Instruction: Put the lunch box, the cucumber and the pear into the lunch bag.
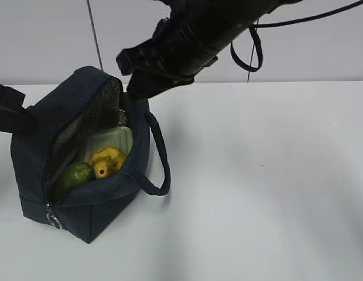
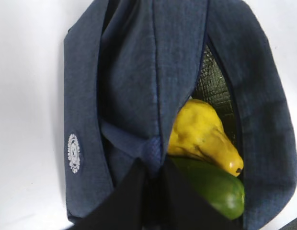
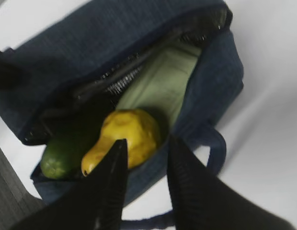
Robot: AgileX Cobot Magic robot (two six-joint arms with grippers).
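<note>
Sitting inside: the pear (image 1: pixel 107 161) lies in the open mouth of the lunch bag (image 1: pixel 35 146), neck pointing toward the near end of the opening.
Cucumber: the cucumber (image 1: pixel 74 174) lies just left of the pear and touches it, its rounded end showing at the near end.
Lunch box: the lunch box (image 1: pixel 111 139) stands behind both, its pale green lid facing out.
Bag: stands on the white counter (image 1: pixel 257 175), flap lifted, strap handle (image 1: pixel 160 158) hanging on the right side.
Right claw (image 3: pixel 143 158): just above and apart from the pear, partly open, holding nothing; it is the nearer arm to the opening.
Left claw (image 2: pixel 153 179): pinched shut on the bag's fabric edge beside the opening.
Judgement: all three things look packed, so the task seems done or nearly so.
</note>
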